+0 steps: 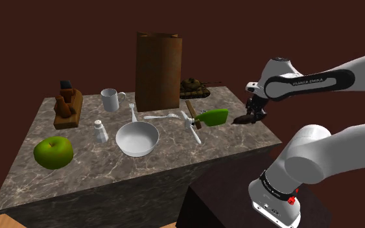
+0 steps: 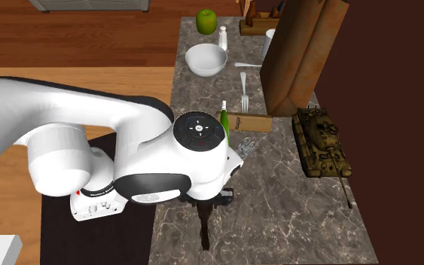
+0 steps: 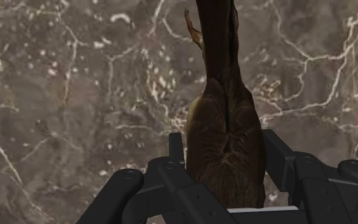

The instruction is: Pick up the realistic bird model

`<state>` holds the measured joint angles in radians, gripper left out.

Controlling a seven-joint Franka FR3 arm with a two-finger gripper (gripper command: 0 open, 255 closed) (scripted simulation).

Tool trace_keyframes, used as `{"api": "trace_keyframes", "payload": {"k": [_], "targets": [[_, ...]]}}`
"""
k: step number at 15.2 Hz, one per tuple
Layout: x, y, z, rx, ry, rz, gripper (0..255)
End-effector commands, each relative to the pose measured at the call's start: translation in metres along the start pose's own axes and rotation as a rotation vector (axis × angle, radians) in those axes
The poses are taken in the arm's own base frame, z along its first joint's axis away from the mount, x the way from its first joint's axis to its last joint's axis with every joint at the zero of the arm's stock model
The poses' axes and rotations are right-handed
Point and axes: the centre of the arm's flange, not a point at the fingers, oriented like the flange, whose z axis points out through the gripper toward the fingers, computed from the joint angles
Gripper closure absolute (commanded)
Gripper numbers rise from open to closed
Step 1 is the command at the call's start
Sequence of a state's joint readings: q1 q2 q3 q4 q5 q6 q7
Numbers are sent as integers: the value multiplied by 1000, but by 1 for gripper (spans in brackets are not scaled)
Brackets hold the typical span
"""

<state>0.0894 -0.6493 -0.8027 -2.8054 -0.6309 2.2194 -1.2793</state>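
The bird model point(image 3: 225, 140) is dark brown with a long tail that points away from the hand. My gripper point(image 3: 225, 151) is shut on its body, with one black finger point(image 3: 176, 151) on each flank. In the shoulder view the gripper point(image 1: 255, 113) holds the bird point(image 1: 244, 120) close over the marble table point(image 1: 174, 162), near its right end. In the second exterior view the bird's tail point(image 2: 204, 226) sticks out from under the arm's white wrist.
On the table stand a tall brown box point(image 1: 158, 71), a toy tank point(image 1: 195, 89), a white mug point(image 1: 111, 99), a white bowl point(image 1: 137, 138), a green apple point(image 1: 53, 151), a shaker point(image 1: 99, 131) and a green-bladed tool point(image 1: 213, 117). The robot's dark stand point(image 1: 226, 194) is beside the table.
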Motion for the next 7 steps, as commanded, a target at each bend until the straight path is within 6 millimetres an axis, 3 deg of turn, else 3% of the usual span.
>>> {"api": "trace_keyframes", "payload": {"k": [1,5,7], "targets": [[0,-1,-13,0,0,0,255],[-1,-1,-34,0,0,0,255],[-1,-1,-35,0,0,0,255]]}}
